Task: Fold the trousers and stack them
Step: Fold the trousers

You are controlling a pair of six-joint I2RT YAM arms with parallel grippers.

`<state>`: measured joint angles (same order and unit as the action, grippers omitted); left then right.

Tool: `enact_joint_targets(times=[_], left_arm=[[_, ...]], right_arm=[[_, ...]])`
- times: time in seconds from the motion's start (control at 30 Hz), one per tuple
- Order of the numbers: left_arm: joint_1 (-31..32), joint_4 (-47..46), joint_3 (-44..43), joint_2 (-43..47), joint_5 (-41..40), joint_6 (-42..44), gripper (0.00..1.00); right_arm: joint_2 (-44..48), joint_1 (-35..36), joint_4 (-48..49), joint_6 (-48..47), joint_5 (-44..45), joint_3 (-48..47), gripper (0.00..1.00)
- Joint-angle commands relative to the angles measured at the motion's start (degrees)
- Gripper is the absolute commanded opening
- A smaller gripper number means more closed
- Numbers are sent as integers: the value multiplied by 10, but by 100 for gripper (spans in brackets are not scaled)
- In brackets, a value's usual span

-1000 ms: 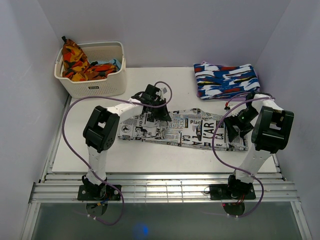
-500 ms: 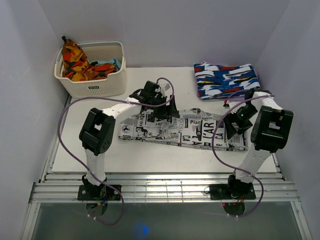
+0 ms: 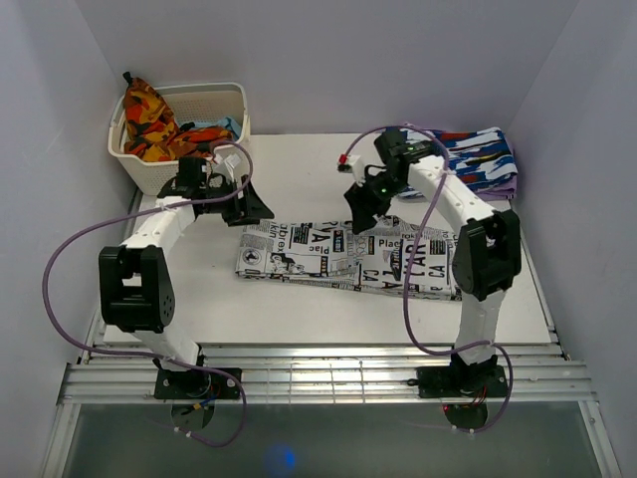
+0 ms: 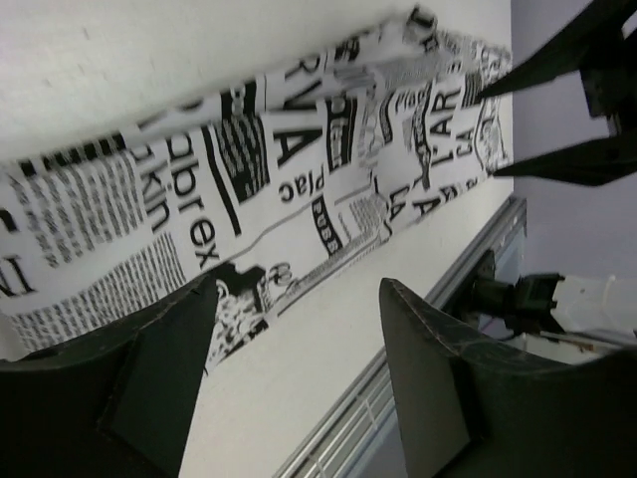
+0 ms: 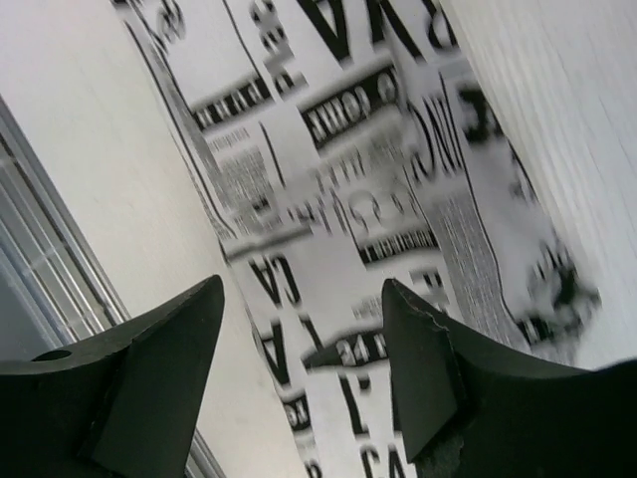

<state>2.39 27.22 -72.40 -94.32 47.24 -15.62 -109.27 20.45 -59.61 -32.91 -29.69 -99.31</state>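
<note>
The trousers [image 3: 338, 257], white with black newspaper print, lie in a long folded strip across the middle of the table. My left gripper [image 3: 254, 209] hovers open just past their back left corner, with nothing between its fingers. In the left wrist view the trousers [image 4: 299, 149] stretch away beyond the open left gripper [image 4: 299, 289], which frames bare table. My right gripper [image 3: 358, 214] hangs open over the strip's back edge near its middle. Its wrist view shows the printed cloth [image 5: 368, 199] below the empty right gripper [image 5: 303, 283].
A white basket [image 3: 189, 174] holding an orange-red-yellow cloth [image 3: 149, 119] stands at the back left, close behind my left arm. A folded blue-white-red garment [image 3: 468, 154] lies at the back right. Metal rails [image 3: 318, 373] run along the table's near edge.
The left gripper has opened, let go of the trousers' back edge and swung left toward the basket. The right arm has swung from the strip's right end to the back middle.
</note>
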Motion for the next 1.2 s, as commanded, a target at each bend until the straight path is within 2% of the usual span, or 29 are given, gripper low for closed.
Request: enact_joint_targets(times=[0.0, 0.03, 0.13, 0.27, 0.3, 0.37, 0.53, 0.57, 0.7, 0.73, 0.8, 0.83, 0.9, 0.93, 1.03, 1.17], left_arm=[[11, 35, 50, 5, 74, 46, 75], [9, 29, 59, 1, 91, 52, 69], [2, -8, 101, -24, 97, 53, 61], [-23, -61, 132, -88, 95, 41, 56], [-54, -67, 137, -102, 92, 34, 55], [-70, -85, 138, -138, 77, 27, 53], [-96, -71, 110, -182, 62, 38, 51], [-97, -63, 109, -181, 61, 44, 52], [-112, -16, 93, -141, 93, 100, 69], [-116, -4, 92, -103, 94, 115, 76], [-141, 32, 92, -62, 90, 150, 82], [-150, 43, 95, -25, 75, 154, 87], [-186, 72, 105, 3, 55, 176, 90], [-196, 78, 111, 13, 18, 181, 91], [-207, 93, 130, 25, -22, 219, 91], [-203, 78, 143, -10, -11, 216, 82]], right_arm=[[-66, 38, 38, 65, -65, -49, 68], [-77, 51, 44, 78, -75, -52, 67], [-101, 63, 82, 108, -99, -22, 67], [-115, 64, 107, 123, -131, 58, 66], [-116, 64, 113, 124, -142, 78, 66], [-124, 64, 131, 126, -149, 138, 66], [-160, 64, 140, 128, -172, 190, 61], [-161, 65, 137, 127, -173, 191, 61], [-126, 66, 108, 103, -151, 167, 61], [-114, 65, 98, 97, -143, 160, 63], [-67, 59, 66, 84, -123, 143, 67], [-50, 55, 57, 75, -116, 141, 74], [4, 32, 32, 67, -96, 144, 80], [19, 20, 24, 62, -91, 148, 85], [68, -47, -11, 50, -71, 179, 89], [98, -169, -56, 14, -55, 220, 90]])
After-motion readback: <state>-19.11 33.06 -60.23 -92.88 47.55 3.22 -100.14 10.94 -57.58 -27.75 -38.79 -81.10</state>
